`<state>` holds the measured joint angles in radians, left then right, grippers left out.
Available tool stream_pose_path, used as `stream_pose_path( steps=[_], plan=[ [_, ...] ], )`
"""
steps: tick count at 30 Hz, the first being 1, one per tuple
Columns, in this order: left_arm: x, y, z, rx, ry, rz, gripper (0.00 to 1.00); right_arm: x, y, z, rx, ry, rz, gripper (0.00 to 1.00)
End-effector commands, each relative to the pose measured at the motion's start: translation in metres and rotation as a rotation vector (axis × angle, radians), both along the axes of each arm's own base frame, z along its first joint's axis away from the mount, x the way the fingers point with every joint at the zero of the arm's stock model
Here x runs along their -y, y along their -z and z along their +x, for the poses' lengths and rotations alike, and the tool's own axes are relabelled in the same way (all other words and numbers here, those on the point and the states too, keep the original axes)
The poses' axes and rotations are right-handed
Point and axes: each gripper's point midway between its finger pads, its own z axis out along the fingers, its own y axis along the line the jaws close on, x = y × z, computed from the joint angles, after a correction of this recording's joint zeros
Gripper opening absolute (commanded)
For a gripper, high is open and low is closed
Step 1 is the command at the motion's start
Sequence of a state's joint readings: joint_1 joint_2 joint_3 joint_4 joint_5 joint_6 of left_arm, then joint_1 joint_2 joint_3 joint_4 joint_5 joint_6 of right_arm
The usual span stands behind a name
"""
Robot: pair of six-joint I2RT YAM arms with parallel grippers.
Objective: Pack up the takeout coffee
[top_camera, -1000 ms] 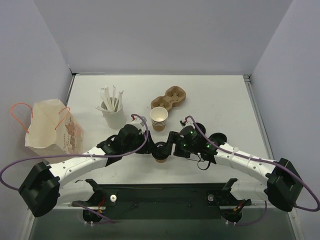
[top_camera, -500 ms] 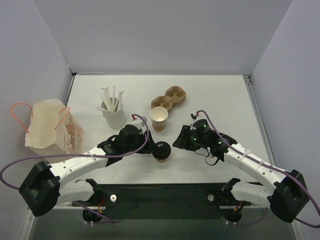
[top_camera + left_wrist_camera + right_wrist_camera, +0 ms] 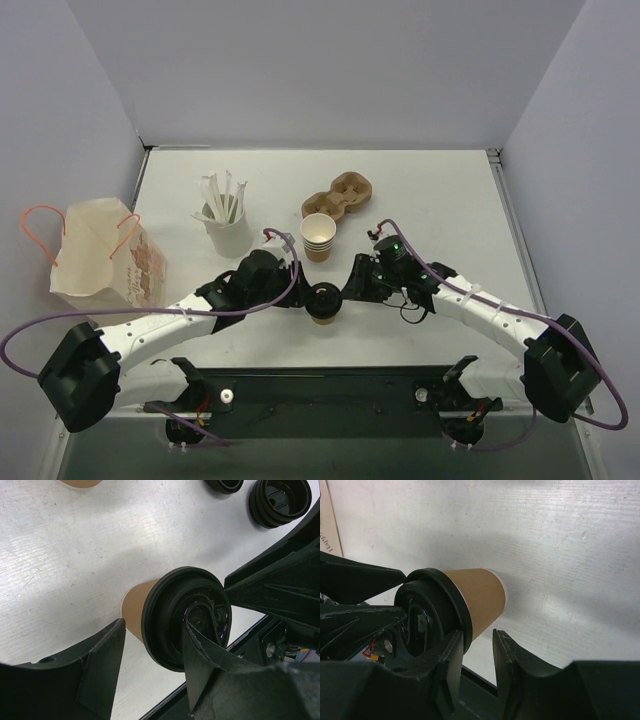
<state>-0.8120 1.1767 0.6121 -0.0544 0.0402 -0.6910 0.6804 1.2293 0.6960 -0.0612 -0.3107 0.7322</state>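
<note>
The takeout coffee (image 3: 325, 301), a tan cup with its black lid on, stands upright at the near middle of the table. It also shows in the left wrist view (image 3: 185, 615) and the right wrist view (image 3: 475, 597). My left gripper (image 3: 311, 297) reaches in from the left; in its own view (image 3: 154, 624) its jaws straddle the cup, one fingertip (image 3: 112, 640) touching the tan wall. My right gripper (image 3: 352, 284) sits just right of the cup. Its fingers (image 3: 452, 652) stand narrowly apart around nothing, beside the lid's rim; the gripper (image 3: 476, 641) is empty.
A nested stack of tan cups (image 3: 317, 237) stands just behind the coffee, a brown cup carrier (image 3: 340, 194) beyond it. A white cup of wrapped sticks (image 3: 226, 226) is at back left, a paper bag (image 3: 100, 258) far left. Loose black lids (image 3: 280, 501) lie to the right.
My right gripper left the lid and drew back to the right, then came back close beside the cup. The left gripper and the cup have stayed in place.
</note>
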Motion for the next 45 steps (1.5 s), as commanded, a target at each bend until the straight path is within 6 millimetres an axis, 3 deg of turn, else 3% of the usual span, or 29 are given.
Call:
stream_pose_path(
  steps=[1,6,10,14,19,23,25,28,30,31,35,40,45],
  plan=[
    [-0.025,0.043,-0.018,-0.072,0.009,0.151,0.57,-0.003,-0.002,0.010,0.016,0.007,-0.002,0.28],
    [-0.029,0.058,-0.023,-0.102,0.002,0.168,0.58,0.010,0.025,0.004,-0.045,0.059,-0.073,0.25],
    [-0.033,0.073,-0.028,-0.132,-0.008,0.180,0.58,0.026,0.063,-0.021,-0.128,0.093,-0.121,0.22],
    [-0.038,0.079,-0.028,-0.130,-0.034,0.194,0.57,0.030,0.082,-0.042,-0.155,0.089,-0.161,0.22],
    [-0.037,0.078,-0.029,-0.128,-0.031,0.190,0.57,0.023,0.072,-0.040,-0.122,0.071,-0.156,0.22],
    [-0.029,0.057,-0.024,-0.103,-0.018,0.159,0.57,0.016,0.039,-0.026,-0.058,0.058,-0.136,0.23],
    [-0.020,0.037,-0.018,-0.076,-0.009,0.123,0.58,0.011,0.011,-0.011,-0.005,0.064,-0.103,0.25],
    [-0.010,0.004,-0.007,-0.026,0.000,0.090,0.59,0.017,-0.016,0.002,0.048,0.065,-0.102,0.27],
    [-0.009,-0.011,-0.005,-0.005,0.008,0.086,0.60,0.030,-0.026,0.009,0.079,0.078,-0.135,0.29],
    [-0.004,-0.029,0.001,0.022,0.009,0.065,0.61,0.033,-0.030,0.013,0.093,0.085,-0.144,0.30],
    [-0.009,-0.062,0.011,0.078,0.009,0.087,0.63,0.063,-0.038,0.029,0.152,0.114,-0.260,0.33],
    [-0.024,-0.094,0.020,0.148,-0.014,0.124,0.69,0.106,-0.026,0.059,0.166,0.151,-0.508,0.36],
    [-0.051,-0.119,0.022,0.248,-0.031,0.207,0.75,0.110,-0.009,0.085,0.138,0.064,-0.636,0.38]
  ],
)
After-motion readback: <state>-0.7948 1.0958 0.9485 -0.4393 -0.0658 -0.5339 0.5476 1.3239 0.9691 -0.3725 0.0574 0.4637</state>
